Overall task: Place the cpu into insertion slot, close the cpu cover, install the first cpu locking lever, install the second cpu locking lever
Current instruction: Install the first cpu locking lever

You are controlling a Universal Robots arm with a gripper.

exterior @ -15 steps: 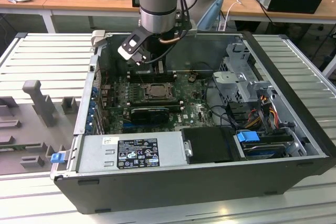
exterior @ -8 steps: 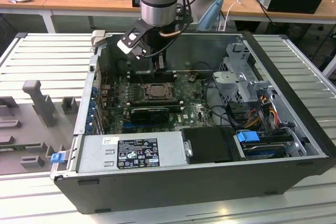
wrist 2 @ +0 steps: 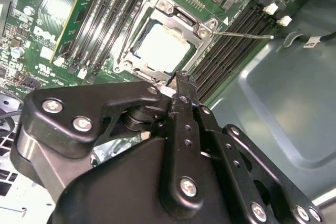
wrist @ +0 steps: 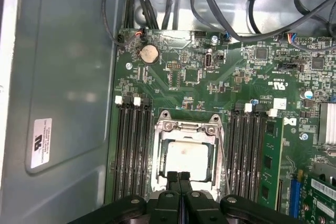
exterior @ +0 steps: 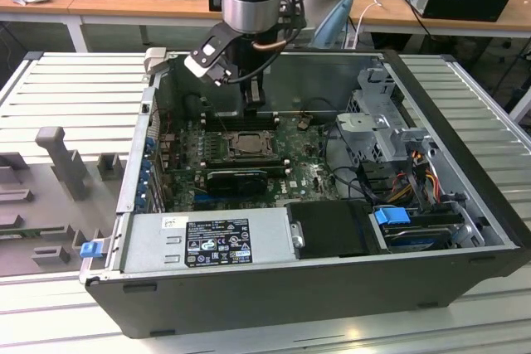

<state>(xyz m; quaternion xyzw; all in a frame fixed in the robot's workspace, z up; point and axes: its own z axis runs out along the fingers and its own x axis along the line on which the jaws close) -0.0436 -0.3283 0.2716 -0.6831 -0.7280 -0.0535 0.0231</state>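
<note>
Gripper [wrist: 179, 176], fingertips pressed together on nothing, poised at one edge of the insertion slot [wrist 2: 125, 65]; cpu [wrist: 185, 158] seated in the slot, cpu cover [wrist: 186, 127] lying flat over it; one locking lever [wrist 2: 244, 35] jutting clear of the slot, so levers judged not yet latched.

The exterior view stands off the arm, high and well back, looking down at a slant into the open black metal computer case [exterior: 332, 288] on the ribbed grey metal counter [exterior: 75, 80]. The square black insertion slot with its silvery frame [exterior: 249, 134] is small in mid-case. Both wrist views sit just behind the black end effector [wrist: 179, 176], close above that slot. The first wrist view looks nearly straight down on it, and the second looks across it at a tilt. All three views share the slot and the green board [exterior: 307, 173] around it.
</note>
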